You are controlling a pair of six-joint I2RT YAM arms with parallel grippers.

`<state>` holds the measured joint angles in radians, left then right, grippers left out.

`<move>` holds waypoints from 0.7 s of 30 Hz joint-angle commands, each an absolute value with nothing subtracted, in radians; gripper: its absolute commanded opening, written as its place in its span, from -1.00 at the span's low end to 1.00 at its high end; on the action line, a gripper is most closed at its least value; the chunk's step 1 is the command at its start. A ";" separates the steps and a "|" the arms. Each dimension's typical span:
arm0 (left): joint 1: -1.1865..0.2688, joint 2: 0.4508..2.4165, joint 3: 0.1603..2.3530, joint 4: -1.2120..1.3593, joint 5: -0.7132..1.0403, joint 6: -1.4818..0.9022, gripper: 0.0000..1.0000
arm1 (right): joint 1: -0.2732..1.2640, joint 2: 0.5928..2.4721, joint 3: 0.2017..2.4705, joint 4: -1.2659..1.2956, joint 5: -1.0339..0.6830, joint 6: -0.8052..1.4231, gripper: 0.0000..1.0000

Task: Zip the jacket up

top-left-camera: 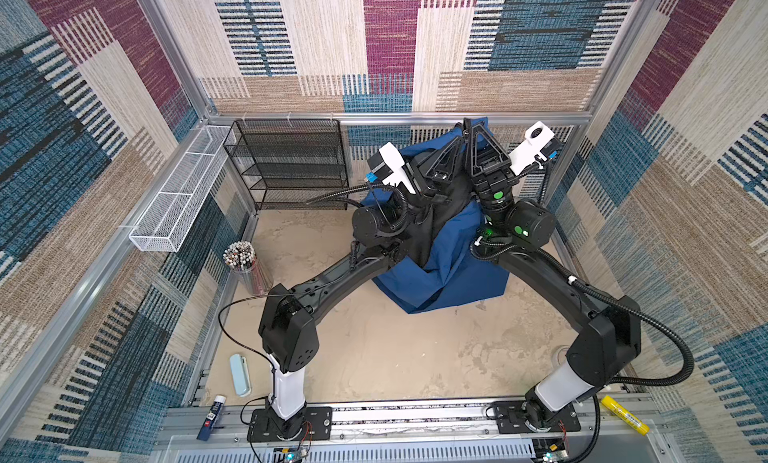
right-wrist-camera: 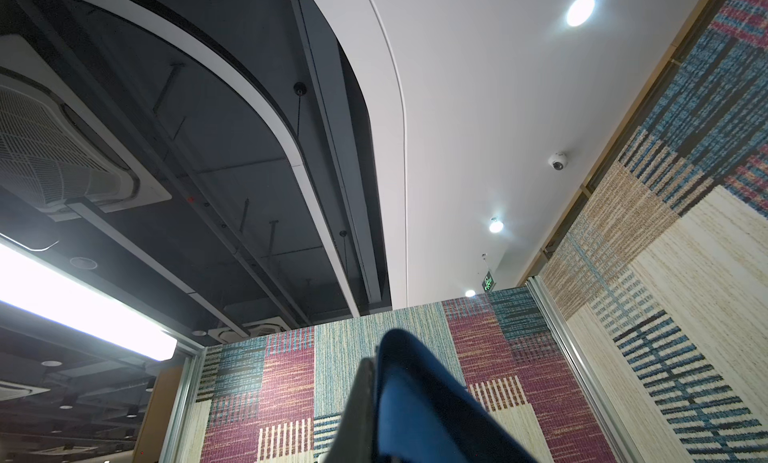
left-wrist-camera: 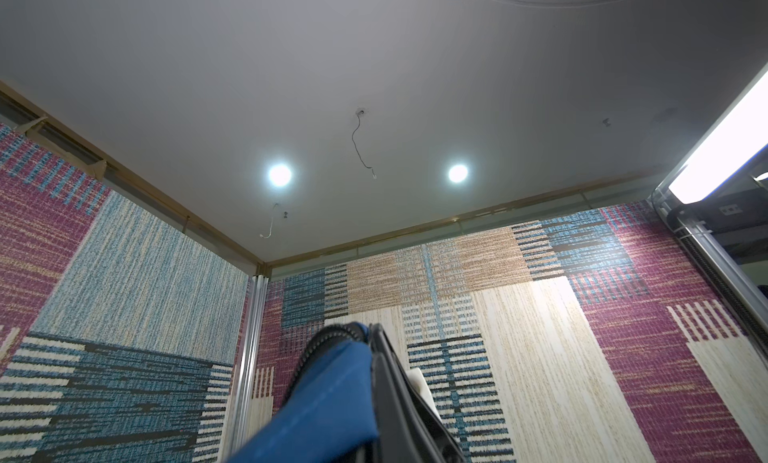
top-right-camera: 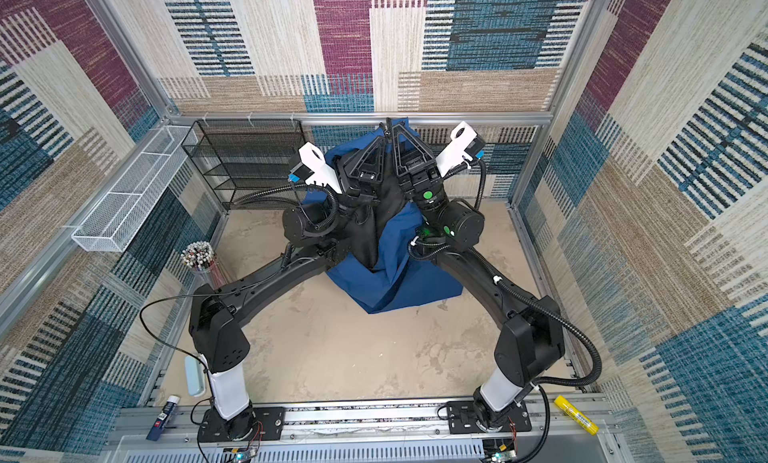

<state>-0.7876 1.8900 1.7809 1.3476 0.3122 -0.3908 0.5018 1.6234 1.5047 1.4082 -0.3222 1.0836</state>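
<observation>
– Navy jacket [top-left-camera: 449, 274]: where is it, and which way does it run?
– Upper centre in both top views. It hangs with its long axis vertical. The top edge is pinched high in front of the back wall [top-left-camera: 395, 66] and the bottom is bunched on the tan surface [top-left-camera: 374, 348].
– Front?
– Open, facing the camera. The black lining [top-left-camera: 432, 228] shows down the middle between the blue panels. Zipper teeth are too small to make out.
– Left end effector [top-left-camera: 459, 129]?
– Jaws closed narrow on the jacket's top edge, pointing up. Its wrist view shows the jacket [left-wrist-camera: 328, 398] lying against one black finger [left-wrist-camera: 399, 398], with ceiling behind.
– Right end effector [top-left-camera: 469, 124]?
– Same. It is clamped tight on the top edge, pointing up, with its tips just beside the left one's. In its wrist view a jacket fold [right-wrist-camera: 424, 407] lies along the finger [right-wrist-camera: 361, 411].
– Neighbours?
– Black mesh rack [top-left-camera: 291, 162] just left of the jacket at the back wall. White mesh basket [top-left-camera: 178, 191] at upper left. Pencil cup [top-left-camera: 243, 265] at mid left, well apart from the jacket.
</observation>
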 commanded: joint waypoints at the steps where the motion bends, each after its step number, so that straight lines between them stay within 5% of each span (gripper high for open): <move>1: -0.787 1.888 1.756 1.320 0.374 -0.374 -1.00 | 0.497 1.634 1.545 1.775 -0.262 1.097 -1.00; 21: -0.775 1.832 1.491 1.293 0.387 -0.394 -1.00 | 0.460 1.633 1.391 1.812 -0.160 1.146 -1.00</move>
<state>-0.7723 1.8256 1.5414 1.3823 0.2142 -0.3923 0.4698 1.6680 1.4410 1.4086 -0.3672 1.1297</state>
